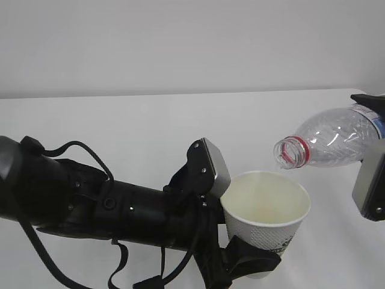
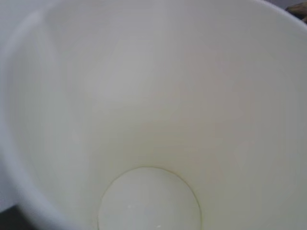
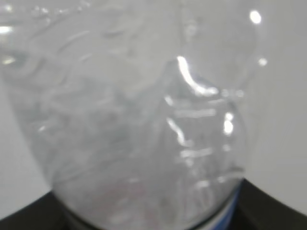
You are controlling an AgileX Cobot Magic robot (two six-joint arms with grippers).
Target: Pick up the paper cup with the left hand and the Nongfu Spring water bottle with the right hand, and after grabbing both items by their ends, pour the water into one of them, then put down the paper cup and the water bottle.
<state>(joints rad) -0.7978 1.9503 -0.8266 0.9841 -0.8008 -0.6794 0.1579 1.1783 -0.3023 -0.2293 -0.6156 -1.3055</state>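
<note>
Nearest the camera, low in the exterior view, the left hand (image 1: 249, 259), a bulky black arm with looping cables and a grey square plate (image 1: 215, 165) by its wrist, reaches in from the left and is closed around the lower part of the paper cup (image 1: 267, 220). The cup is held upright and lifted, its open mouth facing up and tipped slightly toward the camera; a bit of dark print shows on its side. The left wrist view looks straight down into the cup: cream walls and a round base that looks dry, with no water to be seen. Just beyond and to the right, the right hand (image 1: 372, 180), with its grey-silver plate, clamps the Nongfu Spring water bottle (image 1: 331, 137) near its base end. The bottle is tilted close to horizontal, its uncapped mouth with the red neck ring just above the cup's far rim, not touching it. It looks clear; no stream is visible. Behind everything lie the white table (image 1: 120, 120) and a pale wall. Both pickups appear done and the pouring pose is reached; pouring and setting both items down remain.
</note>
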